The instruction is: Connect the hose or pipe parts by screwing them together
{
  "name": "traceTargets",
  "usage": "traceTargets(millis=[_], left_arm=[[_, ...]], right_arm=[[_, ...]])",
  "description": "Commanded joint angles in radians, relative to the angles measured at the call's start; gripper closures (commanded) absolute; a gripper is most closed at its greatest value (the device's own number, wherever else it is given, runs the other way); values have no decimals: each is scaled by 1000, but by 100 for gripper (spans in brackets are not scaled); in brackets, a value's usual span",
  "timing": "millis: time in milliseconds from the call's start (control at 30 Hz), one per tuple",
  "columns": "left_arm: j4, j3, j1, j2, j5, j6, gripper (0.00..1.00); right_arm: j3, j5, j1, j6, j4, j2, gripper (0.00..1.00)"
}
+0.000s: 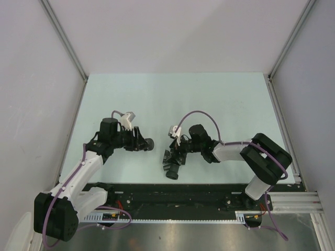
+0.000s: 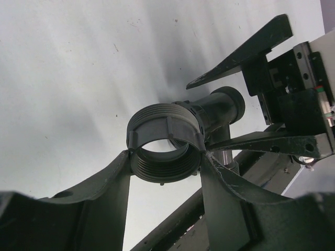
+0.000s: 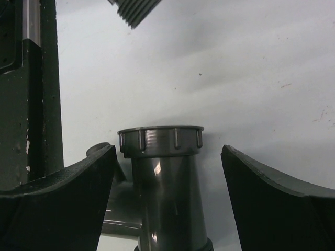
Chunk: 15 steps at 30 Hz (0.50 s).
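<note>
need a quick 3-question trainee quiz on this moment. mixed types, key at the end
1. True or false: the threaded fitting is already screwed into the Y fitting.
2. Which gripper's fingers touch its part on both sides? A. left gripper B. right gripper C. both
3. Fill in: the right gripper's jaws straddle the ___ fitting, with a visible gap on each side.

Key: 1 false, the two parts are apart. 2 A. 3 Y.
</note>
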Motion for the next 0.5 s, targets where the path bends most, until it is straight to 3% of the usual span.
traceTargets(millis=[0, 467], left_arm=[[35, -4, 0, -10, 30, -22, 100], [37, -5, -3, -7, 31, -22, 100]], right_arm=[[-21, -27, 6, -24, 75, 39, 15], [-41, -47, 19, -50, 206, 106, 16]])
